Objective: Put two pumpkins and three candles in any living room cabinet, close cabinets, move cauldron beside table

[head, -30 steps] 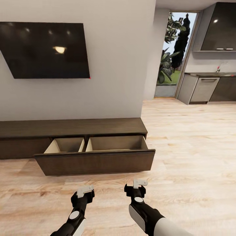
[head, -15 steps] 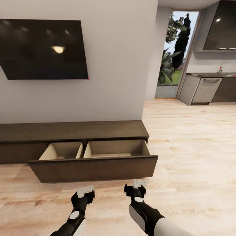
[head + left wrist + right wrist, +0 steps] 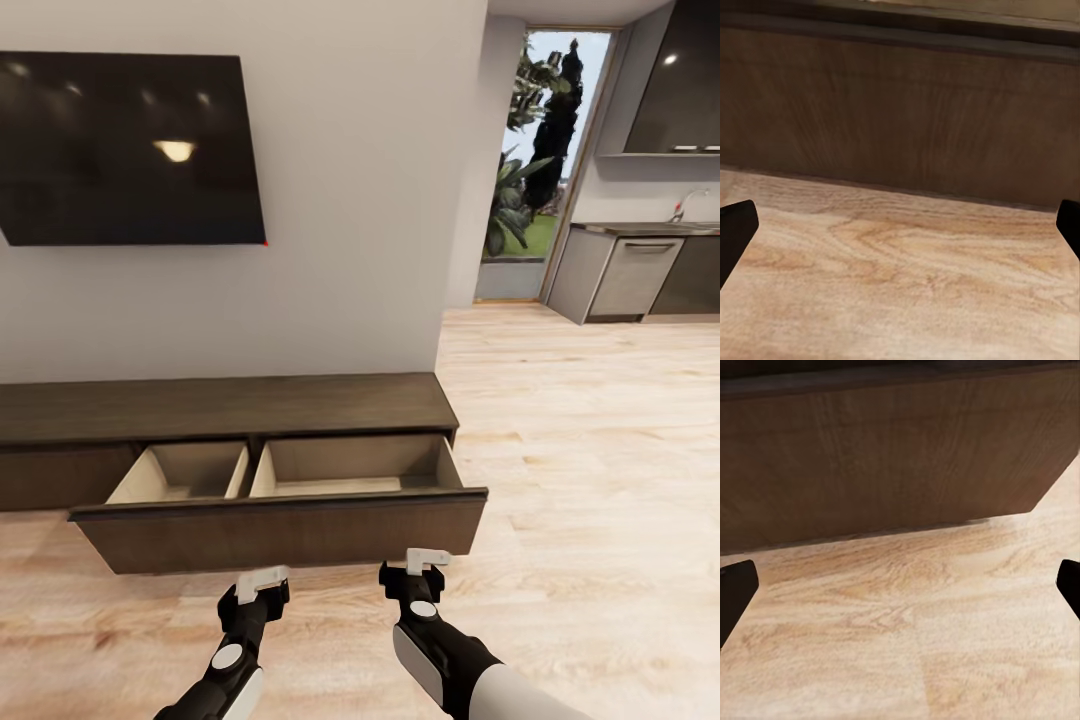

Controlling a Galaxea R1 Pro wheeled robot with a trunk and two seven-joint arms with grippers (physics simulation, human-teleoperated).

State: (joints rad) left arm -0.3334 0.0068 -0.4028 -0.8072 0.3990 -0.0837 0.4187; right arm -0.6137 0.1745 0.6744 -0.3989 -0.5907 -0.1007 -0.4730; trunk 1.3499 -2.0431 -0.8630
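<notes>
While the robot faced the wall, the cabinet (image 3: pixel 230 405) lay across the lower middle of the head view, a long, low dark-brown unit with its long axis running left to right along the wall, its flat top level and its right end stopping at the wall's corner. Its wide drawer (image 3: pixel 280 528) stood pulled out toward the camera, the dark front panel parallel to the unit and the pale beige inside split by a divider into a smaller left section and a larger right one; nothing could be made out lying in either. A black television (image 3: pixel 125 148) hung on the wall in the upper left of the frame. At the upper right, a glass door (image 3: pixel 540 150) showed green plants, with grey kitchen cupboards (image 3: pixel 640 272) beside it. The left gripper (image 3: pixel 262 580) and the right gripper (image 3: pixel 428 558) were held low at the bottom centre, just in front of the drawer panel and apart from it, over the light wood floor (image 3: pixel 600 450). In each wrist view the dark fingertips (image 3: pixel 736 232) (image 3: pixel 735 592) sat at opposite edges of the frame with bare floor and the drawer front between them, so both sets of jaws were spread wide and held nothing.
</notes>
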